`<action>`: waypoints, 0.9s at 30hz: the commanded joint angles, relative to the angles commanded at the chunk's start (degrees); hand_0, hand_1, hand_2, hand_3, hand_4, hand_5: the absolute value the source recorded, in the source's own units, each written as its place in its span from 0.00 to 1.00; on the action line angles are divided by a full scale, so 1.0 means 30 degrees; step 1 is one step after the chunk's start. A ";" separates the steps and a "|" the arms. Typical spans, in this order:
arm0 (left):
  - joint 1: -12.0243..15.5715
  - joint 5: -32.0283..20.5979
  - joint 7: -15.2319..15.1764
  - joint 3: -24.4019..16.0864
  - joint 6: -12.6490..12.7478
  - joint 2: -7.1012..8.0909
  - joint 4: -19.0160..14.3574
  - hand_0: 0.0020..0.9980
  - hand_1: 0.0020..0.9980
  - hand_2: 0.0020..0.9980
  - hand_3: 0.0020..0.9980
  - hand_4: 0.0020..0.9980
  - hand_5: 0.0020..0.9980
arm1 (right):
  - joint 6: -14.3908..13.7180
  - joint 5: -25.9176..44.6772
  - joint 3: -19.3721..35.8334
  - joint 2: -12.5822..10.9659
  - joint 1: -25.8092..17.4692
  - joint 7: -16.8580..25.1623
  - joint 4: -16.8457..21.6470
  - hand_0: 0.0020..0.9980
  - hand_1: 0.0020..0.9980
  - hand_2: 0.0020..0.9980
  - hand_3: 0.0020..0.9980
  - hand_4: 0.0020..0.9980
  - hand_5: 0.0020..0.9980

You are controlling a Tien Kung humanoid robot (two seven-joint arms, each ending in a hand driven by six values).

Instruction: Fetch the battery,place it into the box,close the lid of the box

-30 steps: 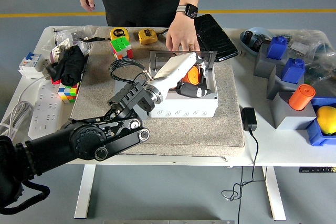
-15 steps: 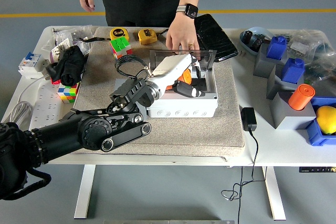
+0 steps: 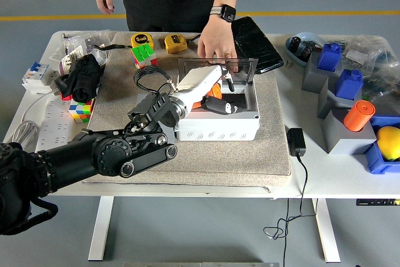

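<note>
Box [image 3: 219,128]: white, on the grey mat [image 3: 119,92], lid [image 3: 240,67] upright at its far edge.
Battery [image 3: 214,91]: orange, inside the box.
Left hand [image 3: 220,97]: over the box; grip hidden, cannot tell.
Person's hand [image 3: 215,45]: on the box's far rim.
Advice: free the battery fully, clear the box, then close the lid.

"5" legible on yellow tape measure [image 3: 142,40]; nothing else readable.

Box [image 3: 217,126]: white plastic, rectangular, sits on the grey mat at table centre. Lid [image 3: 219,69]: clear, hinged at the far side, raised to roughly upright. Battery [image 3: 214,90]: orange, only partly visible inside the box near its left wall; exact pose cannot be told.
</note>
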 joint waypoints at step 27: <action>0.0052 -0.1493 -0.1626 0.0305 0.0767 0.0000 0.0227 0.45 0.61 0.57 0.62 1.00 0.38 | -0.0114 -0.0061 0.0065 0.0028 0.0047 0.0132 0.0098 0.62 0.63 0.65 0.59 0.99 0.53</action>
